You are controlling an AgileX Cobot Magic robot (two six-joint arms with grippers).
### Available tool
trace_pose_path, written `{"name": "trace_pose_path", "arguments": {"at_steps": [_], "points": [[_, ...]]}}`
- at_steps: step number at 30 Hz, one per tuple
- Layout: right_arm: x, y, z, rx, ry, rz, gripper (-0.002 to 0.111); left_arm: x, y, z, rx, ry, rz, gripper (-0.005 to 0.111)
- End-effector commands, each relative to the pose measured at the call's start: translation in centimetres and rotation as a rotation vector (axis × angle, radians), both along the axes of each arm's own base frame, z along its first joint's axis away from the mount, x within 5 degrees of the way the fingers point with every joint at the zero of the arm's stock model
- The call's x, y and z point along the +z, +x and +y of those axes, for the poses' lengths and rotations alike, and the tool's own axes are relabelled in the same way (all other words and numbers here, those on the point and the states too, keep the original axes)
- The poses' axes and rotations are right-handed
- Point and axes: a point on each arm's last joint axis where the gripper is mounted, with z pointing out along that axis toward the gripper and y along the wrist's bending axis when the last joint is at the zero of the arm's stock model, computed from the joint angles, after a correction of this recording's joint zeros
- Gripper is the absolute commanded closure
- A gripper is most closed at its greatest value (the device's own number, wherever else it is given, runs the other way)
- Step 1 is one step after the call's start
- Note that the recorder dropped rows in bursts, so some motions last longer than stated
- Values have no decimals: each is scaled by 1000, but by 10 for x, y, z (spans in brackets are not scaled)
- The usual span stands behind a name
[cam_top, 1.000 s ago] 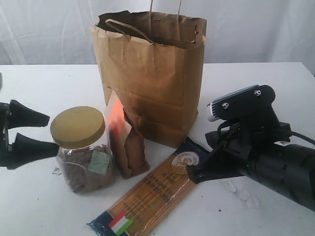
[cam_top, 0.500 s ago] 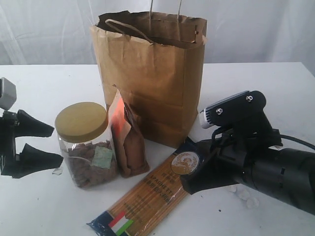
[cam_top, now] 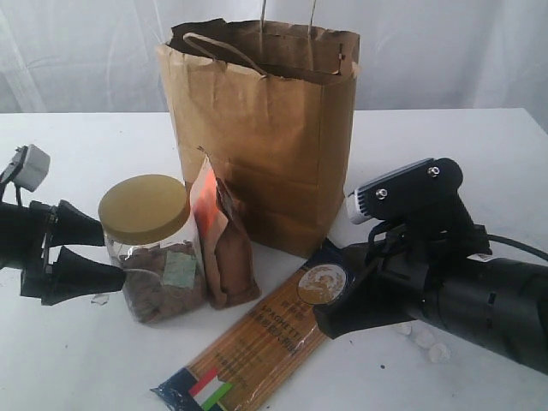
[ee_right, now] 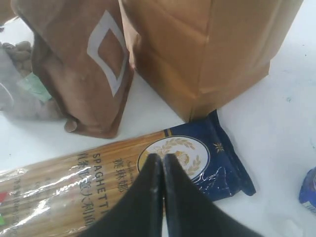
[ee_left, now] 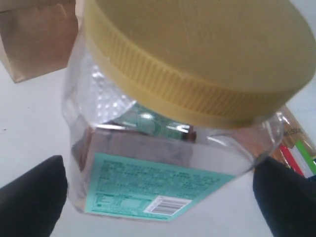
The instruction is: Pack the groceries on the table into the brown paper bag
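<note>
Exterior view: the brown paper bag [cam_top: 257,137] stands upright at the far middle of the table [cam_top: 77,368]. Near its base stand the gold-lidded jar [cam_top: 152,257] and, just right of it, the small brown pouch [cam_top: 226,248]. The spaghetti pack [cam_top: 257,347] lies nearer. My left gripper [cam_top: 113,255] is at the jar's left side, my right gripper [cam_top: 330,318] over the pack's blue end. Left wrist view: my fingers [ee_left: 34,202] are spread wide, the jar between them. Right wrist view: my fingers [ee_right: 148,197] are pressed together, pinching nothing, above the pack's round emblem.

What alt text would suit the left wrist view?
A gold-lidded clear jar with a teal label fills the view, between the jaws of the open left tool. A corner of the brown paper bag and the white table show behind it.
</note>
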Motion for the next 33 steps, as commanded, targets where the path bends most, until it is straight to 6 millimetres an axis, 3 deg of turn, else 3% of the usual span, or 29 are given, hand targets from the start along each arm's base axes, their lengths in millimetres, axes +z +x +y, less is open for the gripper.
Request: {"name": "trace_pose_path", "arguments": {"at_steps": [1,17,25,27,33], "points": [[0,-1,-1,10,-4,-4,108,-4,3,-12,-109,-4,-115,2],[0,-1,-1,10,-4,-4,108,-29,18,-21,32,90,-78,2],[0,-1,-1,10,-4,-4,108,-32,20,-19,54,118,-80,3],[0,-1,-1,10,-4,-4,108,-32,20,-19,54,116,-79,8],[0,-1,-1,10,-4,-4,108,-31,21,-19,61,112,-79,44]]}}
